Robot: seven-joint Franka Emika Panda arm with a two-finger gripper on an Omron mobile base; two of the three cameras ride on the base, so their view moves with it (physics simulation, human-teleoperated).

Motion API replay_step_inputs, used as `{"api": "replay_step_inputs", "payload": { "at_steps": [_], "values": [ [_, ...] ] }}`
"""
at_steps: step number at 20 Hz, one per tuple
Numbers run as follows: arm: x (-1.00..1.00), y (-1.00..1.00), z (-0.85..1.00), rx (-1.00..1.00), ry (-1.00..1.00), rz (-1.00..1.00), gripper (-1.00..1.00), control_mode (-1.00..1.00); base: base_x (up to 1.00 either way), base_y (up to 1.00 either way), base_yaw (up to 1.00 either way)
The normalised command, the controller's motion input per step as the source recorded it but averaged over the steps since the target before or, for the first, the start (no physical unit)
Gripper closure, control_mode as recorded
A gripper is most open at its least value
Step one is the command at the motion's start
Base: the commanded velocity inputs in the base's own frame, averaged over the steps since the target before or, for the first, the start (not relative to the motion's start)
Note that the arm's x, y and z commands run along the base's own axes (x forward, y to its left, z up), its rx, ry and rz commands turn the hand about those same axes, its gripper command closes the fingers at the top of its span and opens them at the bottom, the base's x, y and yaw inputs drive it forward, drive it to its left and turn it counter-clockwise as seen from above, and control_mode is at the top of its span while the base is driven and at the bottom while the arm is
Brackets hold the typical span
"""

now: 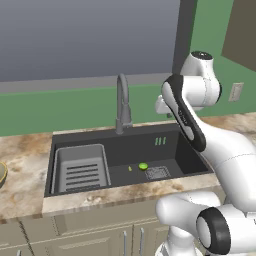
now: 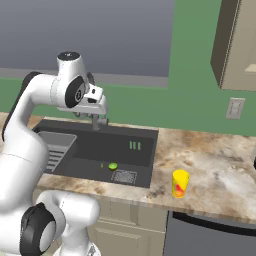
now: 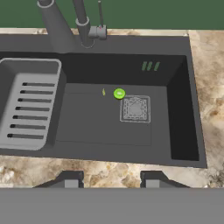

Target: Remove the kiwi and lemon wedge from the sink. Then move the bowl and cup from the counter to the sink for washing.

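The kiwi (image 1: 143, 166) (image 2: 113, 166) (image 3: 119, 93) lies on the floor of the sink (image 1: 115, 132) just beside the square drain (image 3: 135, 108). A tiny lemon wedge (image 1: 130, 168) (image 3: 103, 92) rests close to it, on the side away from the drain. My gripper (image 3: 109, 180) hangs high above the sink, looking down into it; its jaws stand apart with nothing between them. The yellow cup (image 2: 180, 184) stands upright on the counter (image 2: 215, 165) right of the sink. An edge of the bowl (image 1: 1, 172) shows on the counter far left.
A grey ribbed rack (image 1: 81, 170) (image 3: 28, 105) fills the left part of the basin. The gooseneck faucet (image 1: 122, 102) (image 3: 81, 22) rises from the back rim. Wall cabinets (image 2: 235, 45) hang at upper right; an outlet (image 2: 235, 107) is on the green wall.
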Motion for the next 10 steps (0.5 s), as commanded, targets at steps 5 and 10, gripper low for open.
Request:
{"api": "replay_step_inputs", "payload": {
  "at_steps": [5,10],
  "values": [
    [-0.05,0.0,-0.01,0.0,0.0,0.0,-1.0,-1.0,0.0,0.0,0.0],
    [-0.09,-0.07,-0.07,0.02,0.0,0.0,-1.0,-1.0,0.0,0.0,0.0]
  ]
}}
